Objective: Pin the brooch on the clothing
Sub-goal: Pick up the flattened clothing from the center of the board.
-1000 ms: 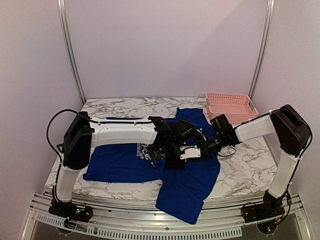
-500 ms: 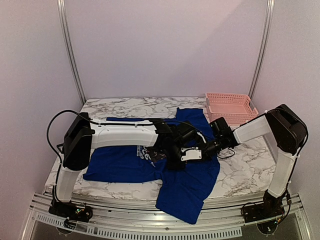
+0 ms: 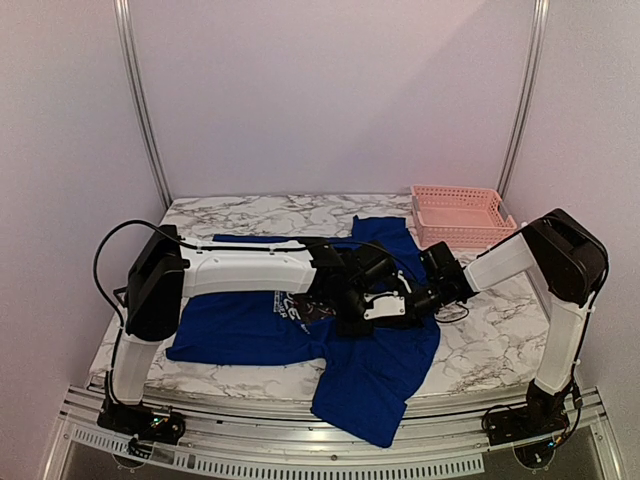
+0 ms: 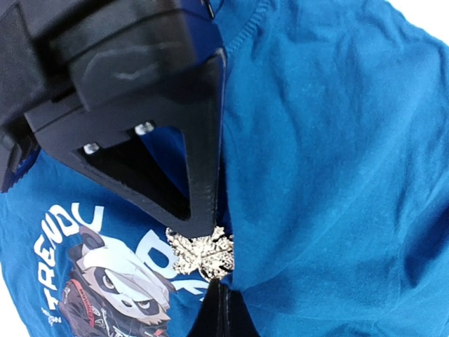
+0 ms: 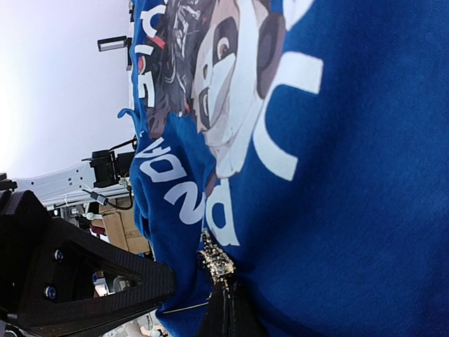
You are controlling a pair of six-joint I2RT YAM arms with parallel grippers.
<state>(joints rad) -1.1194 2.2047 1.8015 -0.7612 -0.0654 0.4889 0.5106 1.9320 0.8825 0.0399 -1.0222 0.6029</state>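
Meeting at the brooch [image 4: 200, 254], both grippers closed over a blue fold

In its own camera the left gripper [image 4: 218, 300] shows as one narrow black wedge, its fingers pressed together with no gap between them. The silvery brooch lies right at its tip, touching it. A raised ridge of the royal-blue T-shirt [image 4: 330, 175] runs into that same tip, so the grip appears to be on the fabric (the exact bite is hidden).

Just beyond the brooch, a broad triangular finger [image 4: 189, 161] of the other arm comes down onto the brooch's far edge. To the left of the tip lies the chest print [image 4: 105, 288], a panda-like face with white letters around it.

The right gripper [image 5: 224, 307] looks much the same from its own wrist: a single closed wedge with the brooch sitting on its tip, on top of a cloth ridge. The print spreads out beyond it.

From above, the two grippers meet over the chest of the shirt. The shirt is spread beneath them on the marbled table [image 3: 490, 345], with one part hanging over the near edge. A pink basket [image 3: 455, 190] sits well beyond the right arm, apart from the cloth.
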